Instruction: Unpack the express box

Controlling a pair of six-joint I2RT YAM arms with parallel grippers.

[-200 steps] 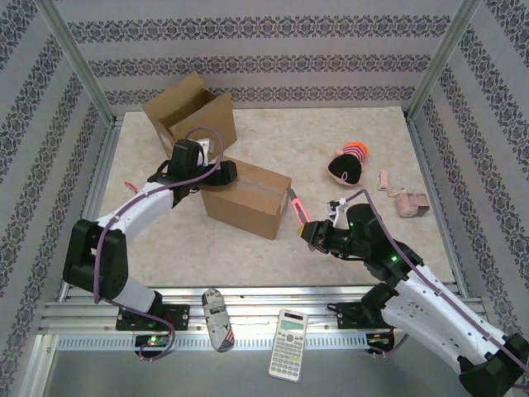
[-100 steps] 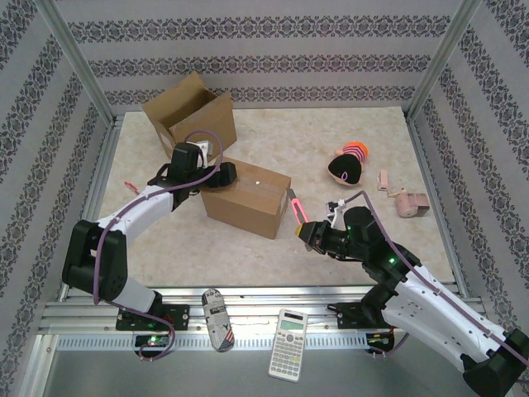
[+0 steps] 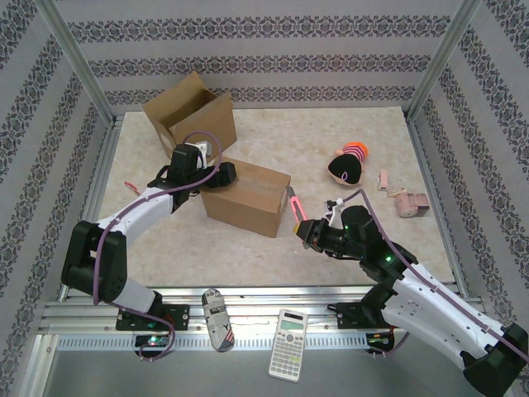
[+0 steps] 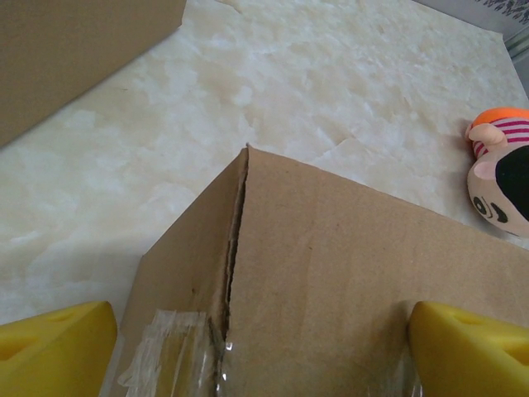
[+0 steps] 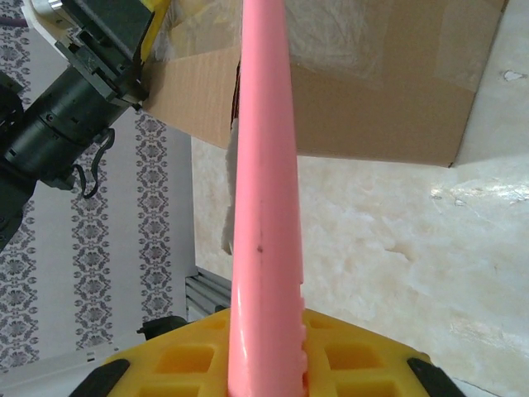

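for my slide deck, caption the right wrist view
Right arm's yellow fingers clamp a slim pink plastic tool aimed at the taped brown cardboard box.

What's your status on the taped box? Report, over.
Left gripper open, straddling left end of box. Right gripper shut on pink cutter, tip near box's right end. Box taped shut. Plush toy lies apart, to the right.

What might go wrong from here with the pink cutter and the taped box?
The left gripper straddles the taped box with jaws open, so the box may slide if pushed. The pink cutter sticks far out of the right gripper and may twist in the grip against the tape.
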